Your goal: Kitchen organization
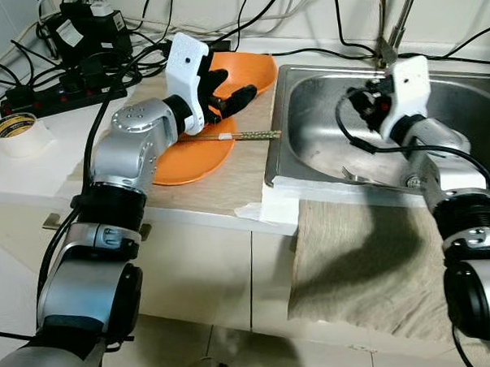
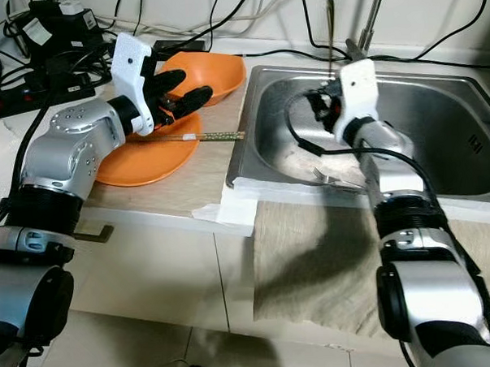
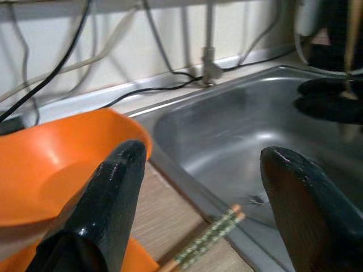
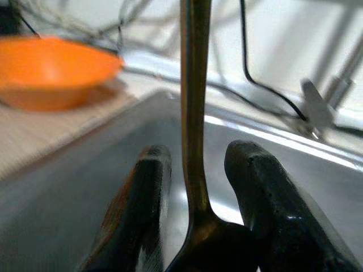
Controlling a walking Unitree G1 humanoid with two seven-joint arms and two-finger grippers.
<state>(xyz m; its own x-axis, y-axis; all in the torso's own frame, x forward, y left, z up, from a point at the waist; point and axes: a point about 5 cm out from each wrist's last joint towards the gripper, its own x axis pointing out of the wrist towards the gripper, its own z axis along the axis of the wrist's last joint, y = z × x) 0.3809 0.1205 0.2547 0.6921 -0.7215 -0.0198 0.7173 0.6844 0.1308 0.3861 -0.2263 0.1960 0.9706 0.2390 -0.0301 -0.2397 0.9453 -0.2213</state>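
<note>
we've got the right pincer [image 4: 195, 209] over the steel sink [image 1: 323, 107], clenched on a long metal spoon [image 4: 193, 113] — handle sticking straight up, its lower end pinched between the black fingers [image 4: 142, 209]. a fork [image 2: 330, 177] lies in the basin near the front edge. the left pincer [image 3: 198, 187] sits released, fingers spread wide, hovering above the wooden desk [image 1: 244, 171] just over the chopsticks [image 1: 247, 136], which lie beside the sink with one end on the flat orange plate [image 1: 191, 157]. an orange bowl [image 1: 248, 69] sits behind. a beige towel [image 1: 362, 260] hangs off the front — cables and a power strip [image 1: 58, 98] at the back, tape roll [image 1: 17, 132] far left.
</note>
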